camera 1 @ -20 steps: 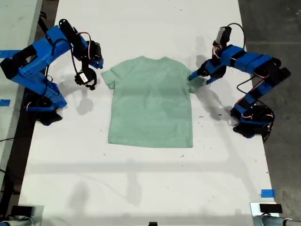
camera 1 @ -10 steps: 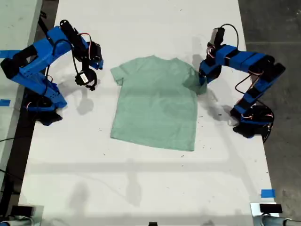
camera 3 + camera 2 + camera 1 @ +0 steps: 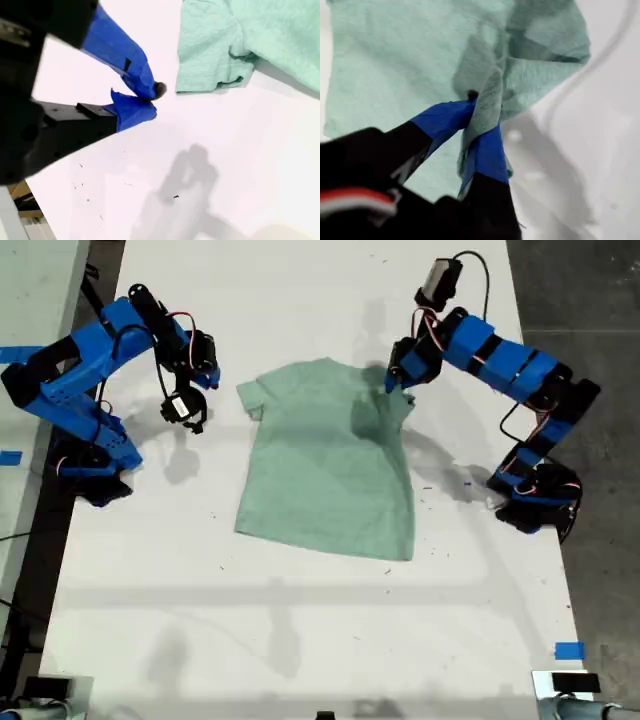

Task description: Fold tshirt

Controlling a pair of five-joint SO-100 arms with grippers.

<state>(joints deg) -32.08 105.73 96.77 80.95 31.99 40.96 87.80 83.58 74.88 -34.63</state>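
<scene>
Since the earlier frames, my first gripper point(image 3: 397, 378) had risen and swung inward from the exterior view's right, carrying the sleeve it held up over the garment's shoulder; the body of the cloth had also slid and turned slightly on the table. I recorded the small pale mint-green short-sleeved cloth tshirt point(image 3: 330, 460) lying mostly flat, front down or up I could not tell, near the middle of the white table point(image 3: 300, 640), collar toward the far edge in the exterior view. In the first wrist view, my first gripper point(image 3: 481, 112) had its blue-taped jaws clenched on a bunched fold of the tshirt point(image 3: 400, 55), the cloth hanging and creased around the pinch. My second gripper point(image 3: 190, 410) hung above the table at the exterior view's left, just beside the other sleeve but apart from it. In the second wrist view, my second gripper point(image 3: 145, 102) had its blue tips nearly together with nothing between them, and the sleeve of the tshirt point(image 3: 215, 60) lay flat nearby.
</scene>
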